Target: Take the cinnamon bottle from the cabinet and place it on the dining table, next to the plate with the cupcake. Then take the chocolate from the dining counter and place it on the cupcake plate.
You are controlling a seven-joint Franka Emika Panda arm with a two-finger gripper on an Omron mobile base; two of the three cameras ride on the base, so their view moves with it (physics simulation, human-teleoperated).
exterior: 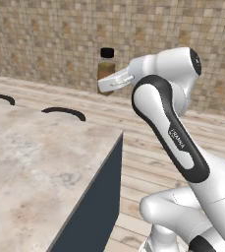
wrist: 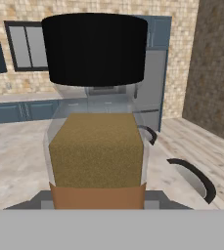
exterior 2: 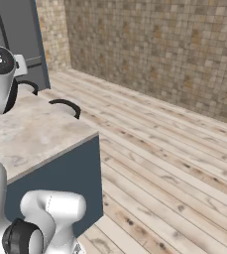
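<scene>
From the left base view, the cinnamon bottle (exterior: 106, 69) is seen upright in the gripper (exterior: 109, 82), held off beyond the dining table's (exterior: 30, 162) far corner. In the hand view, the bottle (wrist: 95, 117) is clasped close, long axis vertical, the table (wrist: 15, 156) spread behind it.

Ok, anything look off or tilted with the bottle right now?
Nothing stands out. The bottle sits upright in the claw, cap on, nothing spilled, held in the air beyond the table corner.
</scene>
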